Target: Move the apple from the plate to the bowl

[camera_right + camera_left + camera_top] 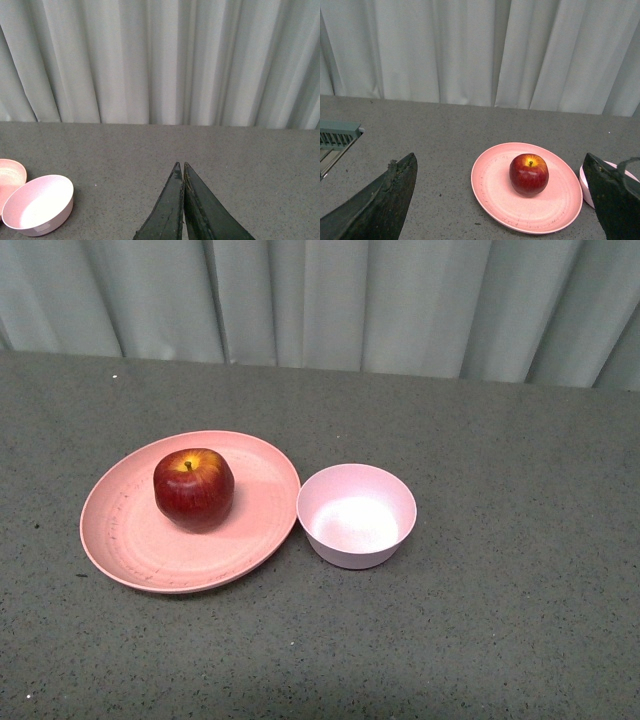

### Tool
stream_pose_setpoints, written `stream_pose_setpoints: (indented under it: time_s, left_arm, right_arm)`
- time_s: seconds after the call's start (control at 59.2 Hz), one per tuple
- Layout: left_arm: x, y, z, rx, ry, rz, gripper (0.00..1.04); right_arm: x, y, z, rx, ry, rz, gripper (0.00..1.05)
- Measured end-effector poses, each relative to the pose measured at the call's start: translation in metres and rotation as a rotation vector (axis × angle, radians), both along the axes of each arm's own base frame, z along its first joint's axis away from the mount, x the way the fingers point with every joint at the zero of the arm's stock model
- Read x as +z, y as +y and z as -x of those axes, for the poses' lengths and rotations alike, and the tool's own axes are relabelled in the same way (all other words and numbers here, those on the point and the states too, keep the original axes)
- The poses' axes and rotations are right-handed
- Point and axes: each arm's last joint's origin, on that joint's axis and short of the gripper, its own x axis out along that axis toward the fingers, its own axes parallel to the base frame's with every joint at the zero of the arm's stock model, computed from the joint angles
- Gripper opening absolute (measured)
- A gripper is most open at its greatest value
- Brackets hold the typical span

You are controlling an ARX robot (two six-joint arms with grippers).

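The dark-red apple (193, 488) stands upright on the salmon-pink plate (130, 540), stem up. The pale pink bowl (356, 515) stands empty just right of the plate, its rim touching the plate's edge. No arm shows in the front view. In the left wrist view my left gripper (500, 162) is open wide, its dark fingers (395, 190) spread on either side of the apple (529, 173) and plate (495, 185), still short of them. My right gripper (180, 165) is shut and empty above bare table, right of the bowl (37, 205).
A grey speckled table (500, 620) runs back to a pale curtain (320, 300). A grey slotted fixture (337, 135) shows at the table's edge in the left wrist view.
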Motion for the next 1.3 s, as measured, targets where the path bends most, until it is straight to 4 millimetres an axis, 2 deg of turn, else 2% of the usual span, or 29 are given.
stream_pose_setpoints:
  time_s: [0.152,0.338,0.727,0.862,0.913,0.997,1.115,1.2,1.301]
  left_arm:
    - [0.0,0.0,0.0,0.001,0.0,0.0,0.98]
    - [0.0,0.0,0.0,0.0,0.0,0.0,0.98]
    - [0.0,0.0,0.0,0.0,0.0,0.0,0.98]
    - [-0.001,0.0,0.0,-0.001,0.036,-0.004,0.98]
    - [-0.003,-0.001,-0.002,-0.008,0.106,-0.006,0.98]
    - [-0.006,-0.002,-0.012,-0.045,0.191,0.002,0.98]
    - [0.007,-0.006,-0.037,-0.105,0.194,0.019,0.98]
    - [0.019,-0.011,-0.07,-0.141,0.185,0.02,0.98]
    - [0.02,-0.018,-0.11,-0.18,0.24,0.022,0.98]
  right_arm:
    - [-0.004,0.0,0.011,0.003,0.019,0.0,0.01]
    - [-0.003,0.0,0.012,0.002,0.006,0.001,0.02]
    - [-0.003,0.0,0.012,0.003,0.006,0.0,0.67]
    - [-0.003,0.0,0.012,0.003,0.006,0.0,0.97]
    - [-0.003,0.0,0.012,0.003,0.006,0.0,0.96]
    - [-0.003,0.0,0.012,0.002,0.005,0.0,0.95]
    - [-0.003,0.0,0.012,0.003,0.005,0.0,0.95]
    - [-0.003,0.0,0.012,0.003,0.005,0.0,0.95]
    - [-0.003,0.0,0.012,0.003,0.005,0.0,0.95]
